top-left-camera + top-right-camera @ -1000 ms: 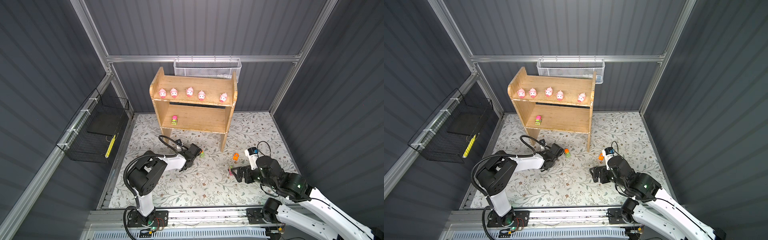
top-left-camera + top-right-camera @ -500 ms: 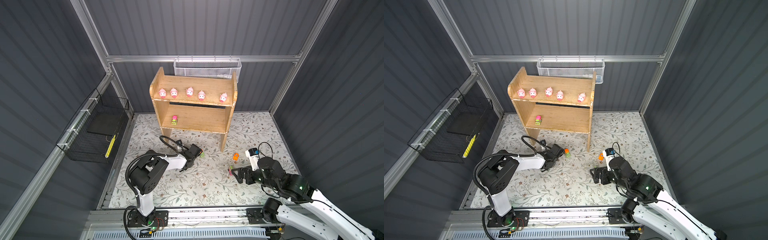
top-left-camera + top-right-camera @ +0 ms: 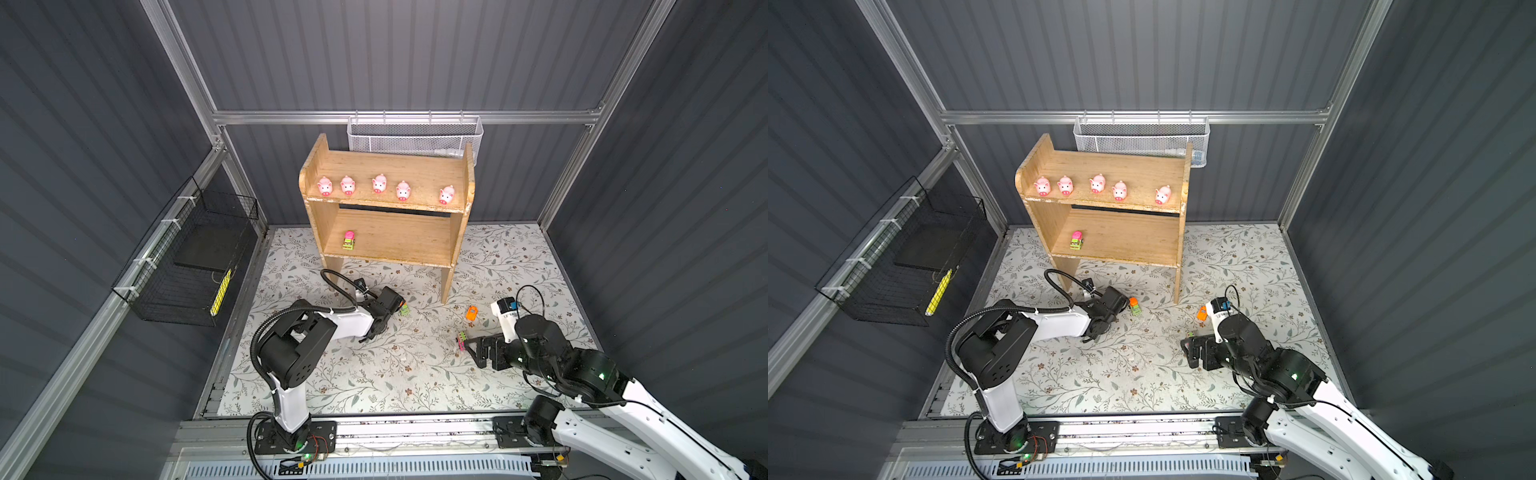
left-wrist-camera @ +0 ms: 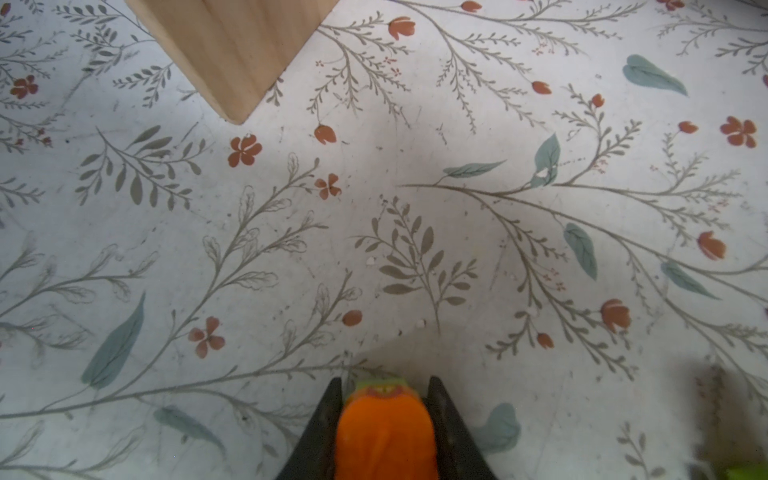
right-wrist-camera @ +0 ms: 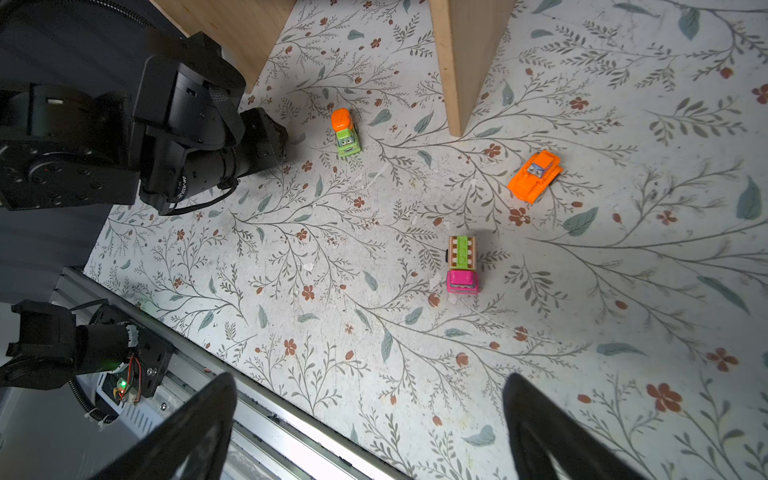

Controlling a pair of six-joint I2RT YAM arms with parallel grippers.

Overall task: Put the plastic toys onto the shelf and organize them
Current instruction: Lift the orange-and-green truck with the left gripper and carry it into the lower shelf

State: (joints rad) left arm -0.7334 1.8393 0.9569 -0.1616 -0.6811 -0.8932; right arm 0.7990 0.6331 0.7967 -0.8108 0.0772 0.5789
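Note:
In the left wrist view my left gripper is shut on an orange toy vehicle with a lime green front, low over the mat. The top views hide that toy under the left gripper. An orange and lime truck stands free beside it. My right gripper is open and empty, high over the mat, away from a pink and green train. An orange bulldozer lies farther off. The shelf carries several pink pigs on top and a pink and lime car below.
A white mesh basket hangs on the back wall behind the shelf. A black wire basket hangs on the left wall. The shelf's legs stand on the floral mat close to both grippers. The arms' rail runs along the front.

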